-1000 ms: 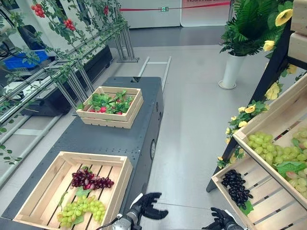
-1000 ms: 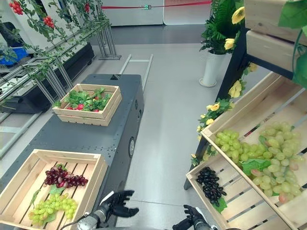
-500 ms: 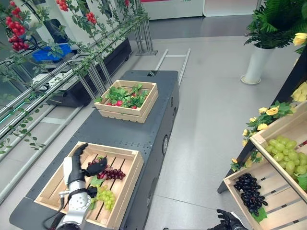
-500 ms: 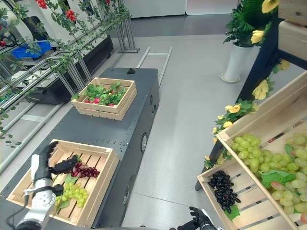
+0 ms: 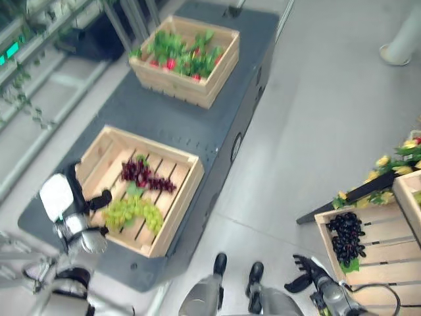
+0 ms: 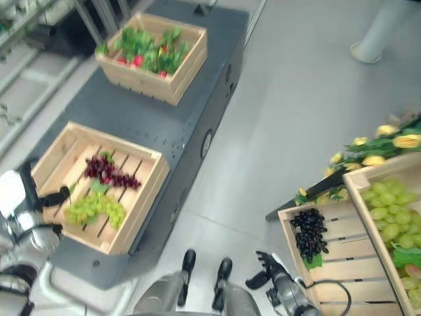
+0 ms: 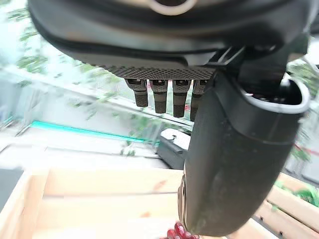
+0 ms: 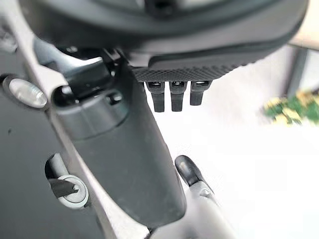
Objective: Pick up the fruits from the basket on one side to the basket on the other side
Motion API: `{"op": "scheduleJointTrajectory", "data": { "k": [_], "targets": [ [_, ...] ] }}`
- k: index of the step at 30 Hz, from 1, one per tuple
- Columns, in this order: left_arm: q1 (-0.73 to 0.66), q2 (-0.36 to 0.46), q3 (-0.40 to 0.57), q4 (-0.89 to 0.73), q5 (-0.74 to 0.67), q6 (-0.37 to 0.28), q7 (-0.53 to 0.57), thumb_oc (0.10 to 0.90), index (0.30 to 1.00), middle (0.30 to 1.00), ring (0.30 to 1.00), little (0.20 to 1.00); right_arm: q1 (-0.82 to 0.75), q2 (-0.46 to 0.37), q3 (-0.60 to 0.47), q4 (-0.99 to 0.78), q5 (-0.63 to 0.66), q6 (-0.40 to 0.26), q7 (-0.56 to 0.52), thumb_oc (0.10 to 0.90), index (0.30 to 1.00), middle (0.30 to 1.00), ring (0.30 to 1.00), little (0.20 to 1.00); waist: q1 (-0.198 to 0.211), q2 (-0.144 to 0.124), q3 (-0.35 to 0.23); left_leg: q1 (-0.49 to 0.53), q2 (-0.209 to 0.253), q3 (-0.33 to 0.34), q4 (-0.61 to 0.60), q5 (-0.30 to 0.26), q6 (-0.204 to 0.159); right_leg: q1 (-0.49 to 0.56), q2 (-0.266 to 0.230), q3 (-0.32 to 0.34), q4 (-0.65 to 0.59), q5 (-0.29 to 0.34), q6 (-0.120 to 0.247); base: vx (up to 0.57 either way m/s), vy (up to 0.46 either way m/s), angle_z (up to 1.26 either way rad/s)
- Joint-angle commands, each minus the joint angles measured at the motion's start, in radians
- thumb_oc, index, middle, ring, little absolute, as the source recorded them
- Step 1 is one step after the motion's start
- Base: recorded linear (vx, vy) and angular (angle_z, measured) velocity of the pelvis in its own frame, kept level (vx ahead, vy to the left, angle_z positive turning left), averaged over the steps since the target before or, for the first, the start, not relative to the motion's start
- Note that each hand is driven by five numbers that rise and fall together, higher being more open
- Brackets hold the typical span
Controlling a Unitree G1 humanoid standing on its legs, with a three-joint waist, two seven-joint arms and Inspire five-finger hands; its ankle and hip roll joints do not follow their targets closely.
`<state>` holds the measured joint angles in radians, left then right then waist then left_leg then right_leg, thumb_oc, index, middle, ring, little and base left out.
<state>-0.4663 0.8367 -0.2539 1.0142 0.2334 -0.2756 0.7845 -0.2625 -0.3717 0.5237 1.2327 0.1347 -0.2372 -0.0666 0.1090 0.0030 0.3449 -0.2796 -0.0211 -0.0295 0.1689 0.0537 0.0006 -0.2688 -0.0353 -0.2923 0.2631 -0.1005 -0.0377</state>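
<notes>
On the dark cart stands a near wooden crate (image 5: 185, 197) holding a purple grape bunch (image 5: 146, 176) and a green grape bunch (image 5: 131, 212). My left hand (image 5: 75, 194) is at this crate's left rim, open, with its thumb reaching over the slats beside the green bunch. In the left wrist view the fingers (image 7: 160, 94) stand straight over the crate's boards, holding nothing. My right hand (image 5: 304, 270) hangs low over the floor, open and empty, just left of a shelf crate (image 5: 388, 253) with black grapes (image 5: 346, 237).
A second crate (image 5: 187, 59) with green leaves and red fruit sits at the cart's far end. On the right, a sloped shelf crate holds green grapes (image 6: 388, 220), with yellow flowers (image 6: 381, 141) at its corner. A white pot (image 5: 401, 39) stands on the grey floor beyond.
The camera has tilted downward and the whole picture has shifted. My left hand has drawn back from over the purple bunch to the crate's left rim. The right hand stays low.
</notes>
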Motion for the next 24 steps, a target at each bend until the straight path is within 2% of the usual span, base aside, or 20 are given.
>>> {"op": "scheduleJointTrajectory", "data": {
  "k": [1,2,6,9,11,17,24],
  "targets": [
    [-0.016,0.106,0.054,-0.047,0.085,0.002,0.049,0.8,0.9,0.9,0.9,0.9,0.038,-0.018,-0.01,-0.076,0.058,-0.068,-0.052,0.8,0.9,0.9,0.9,0.9,0.007,-0.01,-0.001,-0.096,-0.04,0.068,0.207,-0.11,0.063,-0.04,-0.035,0.015,0.114,-0.007,0.006,-0.1,0.099,0.1],
    [-0.026,0.122,0.021,-0.068,0.101,0.029,0.043,0.8,0.9,0.9,0.9,0.9,0.017,-0.036,-0.011,-0.097,0.05,-0.08,-0.052,0.8,0.9,0.9,0.9,0.9,0.013,-0.01,0.022,-0.14,-0.033,0.068,0.273,-0.141,0.058,-0.074,-0.045,0.018,0.19,-0.048,0.004,-0.08,0.093,0.05],
    [-0.036,0.149,-0.006,-0.077,0.119,0.073,0.051,0.8,0.9,0.9,0.9,0.9,-0.014,-0.064,-0.004,-0.136,0.028,-0.076,-0.047,0.8,0.9,0.9,0.9,0.9,0.019,-0.024,0.05,-0.228,-0.015,0.091,0.37,-0.164,0.058,-0.14,-0.061,0.01,0.291,-0.081,-0.007,-0.08,0.067,0.03],
    [-0.079,0.176,-0.052,-0.049,0.165,0.156,0.074,0.8,0.9,0.9,0.9,0.9,-0.052,-0.077,0.019,-0.136,0.037,-0.061,-0.05,0.8,0.9,0.9,0.9,0.9,0.028,-0.041,0.075,-0.289,-0.005,0.102,0.453,-0.188,0.065,-0.195,-0.077,0.002,0.393,-0.114,-0.017,-0.05,0.026,0.01],
    [-0.102,0.188,-0.081,-0.036,0.184,0.182,0.076,0.8,0.9,0.9,0.9,0.9,-0.067,-0.079,0.024,-0.13,0.042,-0.062,-0.046,0.8,0.9,0.9,0.9,0.9,0.03,-0.045,0.085,-0.317,-0.003,0.103,0.5,-0.205,0.069,-0.213,-0.081,0.001,0.434,-0.129,-0.023,-0.01,0.036,0.01],
    [-0.182,0.249,-0.141,-0.071,0.218,0.22,0.061,0.8,0.9,0.9,0.9,0.9,-0.076,-0.093,0.037,-0.145,0.039,-0.062,-0.026,0.8,0.9,0.9,0.9,0.9,0.028,-0.047,0.114,-0.386,0.006,0.116,0.611,-0.249,0.085,-0.282,-0.089,0.001,0.557,-0.171,-0.04,0.01,0.058,-0.01],
    [-0.243,0.339,-0.214,-0.139,0.271,0.226,-0.057,0.8,0.9,0.9,0.9,0.9,-0.059,-0.116,0.023,-0.174,0.028,-0.089,-0.017,0.8,0.9,0.9,0.9,0.9,0.022,-0.041,0.144,-0.433,0.013,0.117,0.672,-0.272,0.096,-0.332,-0.093,0.009,0.621,-0.188,-0.041,0.03,0.033,0.02]
  ]
}}
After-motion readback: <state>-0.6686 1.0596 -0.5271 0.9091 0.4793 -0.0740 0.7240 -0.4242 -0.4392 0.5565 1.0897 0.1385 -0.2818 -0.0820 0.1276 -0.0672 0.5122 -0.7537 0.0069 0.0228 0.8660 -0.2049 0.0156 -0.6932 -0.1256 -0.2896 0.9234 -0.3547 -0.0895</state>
